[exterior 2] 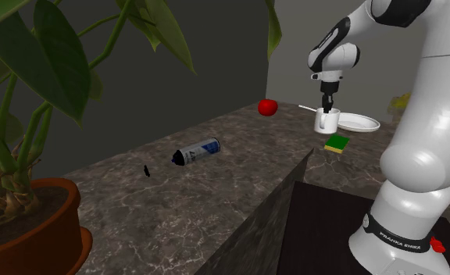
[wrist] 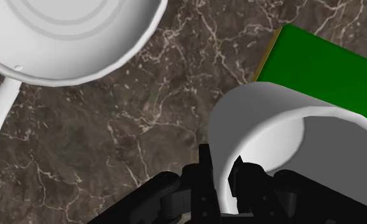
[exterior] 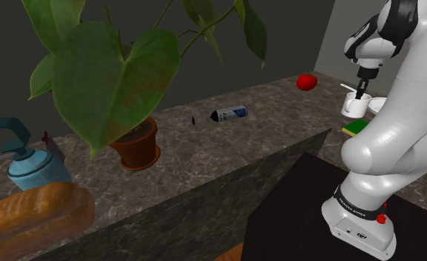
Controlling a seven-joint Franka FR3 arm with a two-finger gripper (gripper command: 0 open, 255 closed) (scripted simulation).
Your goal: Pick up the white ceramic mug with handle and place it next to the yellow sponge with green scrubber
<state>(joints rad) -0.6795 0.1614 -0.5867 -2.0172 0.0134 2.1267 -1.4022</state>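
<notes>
The all-black claw (wrist: 223, 184) is clamped on the wall of the plain white mug (exterior 2: 326, 122), one finger inside the rim and one outside. The mug is at the upper right of the second exterior view, at or just above the dark marbled desk (exterior 2: 216, 195), just behind the yellow sponge with its green scrubber face (exterior 2: 337, 143). I cannot tell whether its base touches.

This looks like the placing step, so the next move is to lower straight down, settle and let go. A white round dish (exterior 2: 360, 123) just beside the mug leaves little sideways room. The red round fruit (exterior 2: 268, 107) and the toppled spray can (exterior 2: 198, 151) lie well apart.
</notes>
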